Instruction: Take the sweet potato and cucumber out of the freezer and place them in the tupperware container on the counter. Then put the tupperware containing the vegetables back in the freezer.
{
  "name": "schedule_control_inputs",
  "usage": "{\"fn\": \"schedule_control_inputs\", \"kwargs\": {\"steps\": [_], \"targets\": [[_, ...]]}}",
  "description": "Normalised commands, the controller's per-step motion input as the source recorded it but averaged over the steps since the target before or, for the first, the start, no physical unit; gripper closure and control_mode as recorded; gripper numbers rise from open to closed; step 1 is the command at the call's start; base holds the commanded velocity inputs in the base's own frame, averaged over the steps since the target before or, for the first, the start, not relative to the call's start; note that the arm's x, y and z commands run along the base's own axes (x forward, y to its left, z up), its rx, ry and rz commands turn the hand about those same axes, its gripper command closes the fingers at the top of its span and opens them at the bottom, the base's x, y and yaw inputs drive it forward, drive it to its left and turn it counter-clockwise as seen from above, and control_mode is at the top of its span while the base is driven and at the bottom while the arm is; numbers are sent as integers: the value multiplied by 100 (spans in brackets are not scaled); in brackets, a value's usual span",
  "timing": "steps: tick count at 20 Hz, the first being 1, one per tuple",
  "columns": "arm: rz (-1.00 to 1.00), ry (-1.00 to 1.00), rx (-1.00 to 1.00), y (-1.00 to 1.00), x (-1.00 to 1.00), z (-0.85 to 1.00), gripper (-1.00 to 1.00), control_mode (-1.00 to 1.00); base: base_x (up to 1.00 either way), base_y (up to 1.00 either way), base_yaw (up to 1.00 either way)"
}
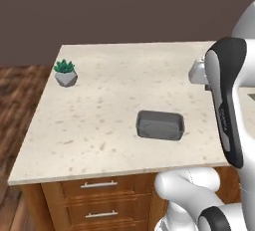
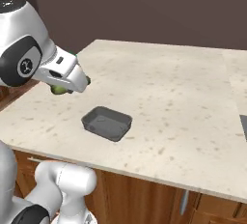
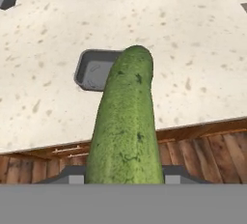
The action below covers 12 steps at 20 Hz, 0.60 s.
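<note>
My gripper [image 3: 124,175] is shut on the cucumber [image 3: 126,121], a dark green oblong that sticks out forward between the fingertips. In the right base view the gripper [image 2: 72,86] hovers above the counter [image 2: 169,88], up and left of the tupperware container [image 2: 107,122], with a bit of the cucumber [image 2: 59,90] showing under the hand. The dark grey tupperware container [image 1: 160,124] stands near the counter's [image 1: 109,90] front edge, with nothing seen inside it; its right part [image 3: 94,68] is hidden behind the cucumber's tip. The sweet potato and the freezer are out of view.
A spiky green plant in a faceted grey pot [image 1: 65,74] stands at the counter's far left corner. Brown drawers with silver handles [image 1: 99,200] sit below the front edge. A dark inset [image 2: 243,126] shows at the counter's right edge.
</note>
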Motion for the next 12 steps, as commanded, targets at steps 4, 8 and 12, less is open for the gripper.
{"fn": "schedule_control_inputs", "kwargs": {"steps": [4, 8, 12], "targets": [[0, 0, 0, 0, 0, 0, 100, 100, 91, -6, -1], [0, 3, 0, 0, 12, -13, 100, -100, 62, 1, -1], [-1, 14, 0, 0, 52, -72, 100, -100, 0, 0, 0]]}}
